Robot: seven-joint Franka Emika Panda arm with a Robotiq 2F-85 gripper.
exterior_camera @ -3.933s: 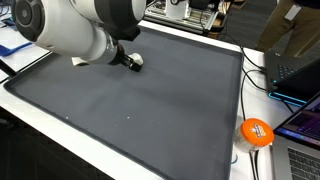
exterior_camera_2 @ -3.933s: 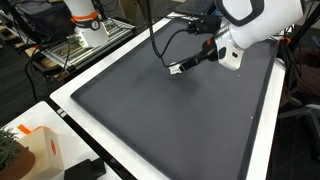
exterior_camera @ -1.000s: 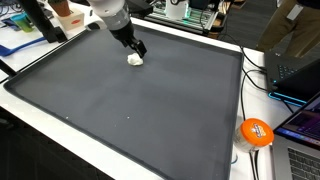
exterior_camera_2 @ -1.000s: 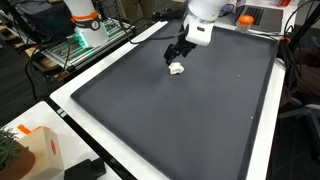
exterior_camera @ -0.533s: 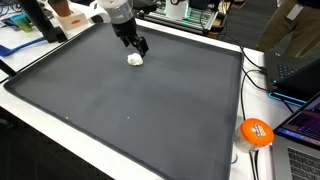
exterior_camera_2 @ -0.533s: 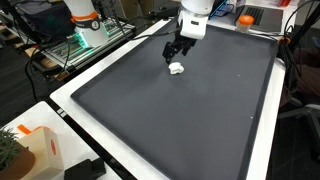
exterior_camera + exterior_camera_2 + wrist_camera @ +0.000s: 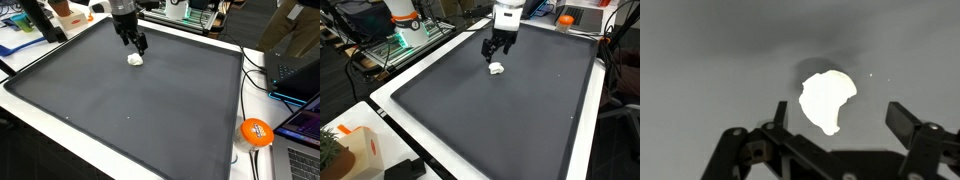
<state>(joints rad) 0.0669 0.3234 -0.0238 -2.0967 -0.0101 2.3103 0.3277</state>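
Observation:
A small white lump (image 7: 135,59) (image 7: 497,69) lies on the dark grey mat (image 7: 140,100) (image 7: 500,110) toward its far side. My gripper (image 7: 138,45) (image 7: 495,55) hangs just above it, pointing down, with the jaws spread wide and nothing between them. In the wrist view the white lump (image 7: 826,98) shows bright against the mat, lying on it below the gripper (image 7: 840,115), between the lines of the two black fingertips and apart from both.
The mat has a dark border (image 7: 120,155) (image 7: 382,100). An orange-lidded jar (image 7: 256,131) and laptops (image 7: 295,70) lie beyond one side. A wire rack with a robot base (image 7: 405,30) and a box (image 7: 355,145) stand off the mat.
The arm has swung upright over the white lump and risen slightly. The lump has stayed in place on the mat. The jaws remain spread.

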